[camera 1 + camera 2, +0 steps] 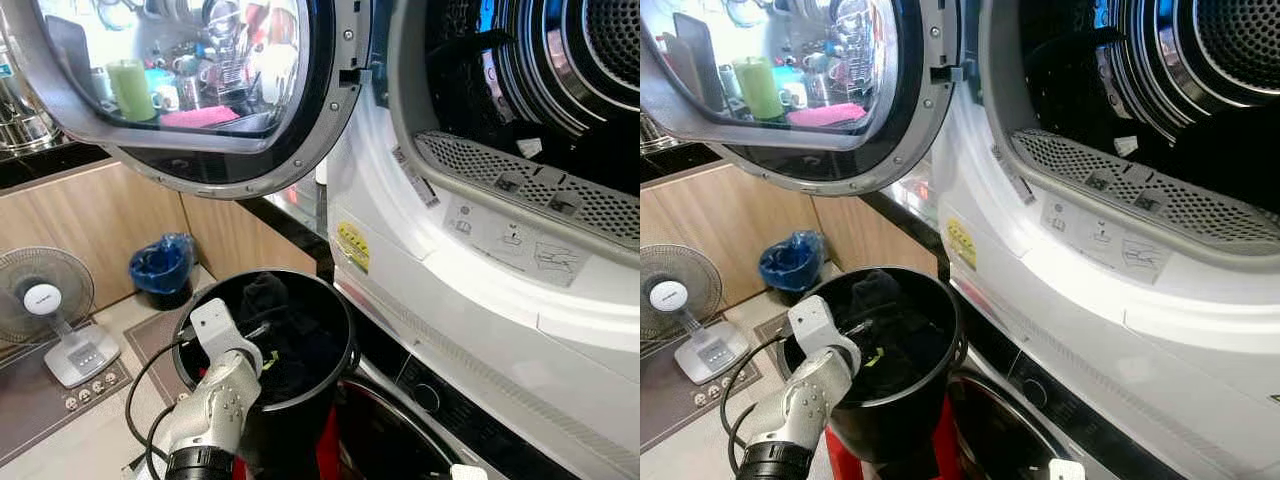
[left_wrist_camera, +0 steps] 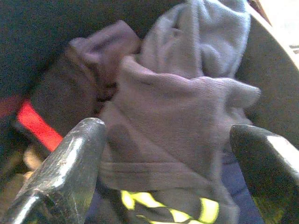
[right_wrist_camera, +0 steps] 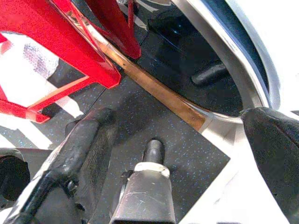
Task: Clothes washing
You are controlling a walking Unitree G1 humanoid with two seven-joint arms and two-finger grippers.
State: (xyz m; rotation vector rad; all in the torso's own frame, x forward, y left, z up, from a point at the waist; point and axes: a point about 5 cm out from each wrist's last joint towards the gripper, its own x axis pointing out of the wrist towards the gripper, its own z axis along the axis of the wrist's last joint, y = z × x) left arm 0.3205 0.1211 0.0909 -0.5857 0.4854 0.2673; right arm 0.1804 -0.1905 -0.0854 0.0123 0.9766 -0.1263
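Left gripper (image 2: 166,182): fingers spread, dipped into round black plastic laundry bucket (image 1: 330,310), poised over heap of grey and dark knit garments (image 2: 177,126) to pinch one.
White front-loading machine (image 1: 470,270): round glass door (image 1: 200,80) swung wide, drum already holding dark clothes, ready for loading.
Right gripper (image 3: 187,154): fingers spread, hanging low beside red metal stand (image 3: 60,42), idle.

The dryer drum (image 1: 560,70) at the upper right of the frame gapes wide, its mouth unblocked; the round door (image 1: 200,90) is swung out to the upper left, overhanging the black bucket (image 1: 300,300) at lower centre. The bucket's top is open, though the left gripper (image 2: 166,154) reaches into it with fingers spread over the dark clothes (image 2: 173,116) filling it. A red stand (image 3: 60,51) crowds the floor beside the lower washer door (image 3: 224,56).
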